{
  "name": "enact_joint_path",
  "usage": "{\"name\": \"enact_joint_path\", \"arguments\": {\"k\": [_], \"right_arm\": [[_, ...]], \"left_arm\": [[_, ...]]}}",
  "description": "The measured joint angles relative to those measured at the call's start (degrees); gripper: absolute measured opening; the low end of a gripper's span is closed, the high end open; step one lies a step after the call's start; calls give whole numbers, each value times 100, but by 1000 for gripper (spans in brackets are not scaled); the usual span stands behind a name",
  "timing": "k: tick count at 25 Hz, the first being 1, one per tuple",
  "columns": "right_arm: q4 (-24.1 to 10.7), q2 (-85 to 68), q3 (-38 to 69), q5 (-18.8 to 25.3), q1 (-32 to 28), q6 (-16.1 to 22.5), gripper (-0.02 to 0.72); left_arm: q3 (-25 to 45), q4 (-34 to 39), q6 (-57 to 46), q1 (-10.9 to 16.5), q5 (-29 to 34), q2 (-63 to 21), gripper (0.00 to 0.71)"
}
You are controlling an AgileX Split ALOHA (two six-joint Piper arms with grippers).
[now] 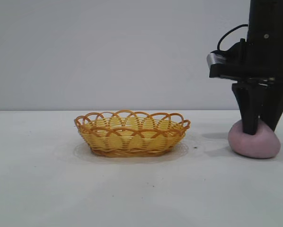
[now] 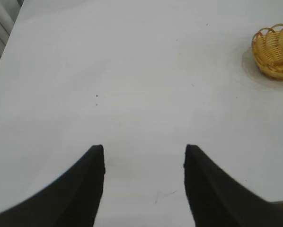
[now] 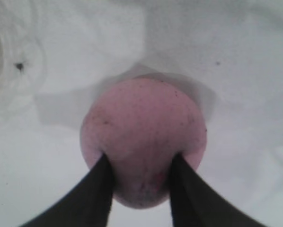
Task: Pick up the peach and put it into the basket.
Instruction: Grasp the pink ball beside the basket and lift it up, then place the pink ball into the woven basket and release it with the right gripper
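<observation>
The pink-mauve peach [image 1: 255, 143] lies on the white table at the far right, about a basket's width to the right of the basket. My right gripper [image 1: 260, 128] comes straight down onto it, and in the right wrist view its two black fingers press into both sides of the peach [image 3: 144, 123], so the gripper [image 3: 140, 158] is shut on it. The peach still rests on the table. The yellow wicker basket [image 1: 132, 114] with its orange looped rim stands mid-table with nothing in it. My left gripper [image 2: 144, 149] hangs open over bare table, with the basket [image 2: 275, 53] far off.
The white table [image 1: 47, 189] runs flat between the peach and the basket. A plain grey wall closes the back. A table edge [image 2: 2, 56] shows in the left wrist view. A small dark speck [image 3: 19, 66] lies near the peach.
</observation>
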Motion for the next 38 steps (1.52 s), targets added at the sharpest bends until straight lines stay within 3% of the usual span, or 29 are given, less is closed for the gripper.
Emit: {"name": "enact_joint_path", "arguments": {"k": [2,3,11,19,25,32,33,35,38], "right_arm": [[-25,0,-144,163,0,-8,57],[-34,0,-265,261,0,-8,0],[103,-192,-1573,465,113,-12,0],[249,-211,-1972,523,1281,-12,0],[251,290,-1972,162,1851,-22,0],[213,744,-1972,-347,1922,-22,0],[204,778,-1972,-370,1922,-22,57],[204,786,-1972,-395,1922,-22,57],[204,786,-1972,-419,1922,-22,188]], "left_arm": [[0,0,0,0,0,0,329],[0,0,0,0,0,0,329],[0,0,0,0,0,0,329],[0,0,0,0,0,0,329],[0,0,0,0,0,0,329],[0,0,0,0,0,0,329],[0,0,0,0,0,0,329],[0,0,0,0,0,0,329],[0,0,0,0,0,0,329]]}}
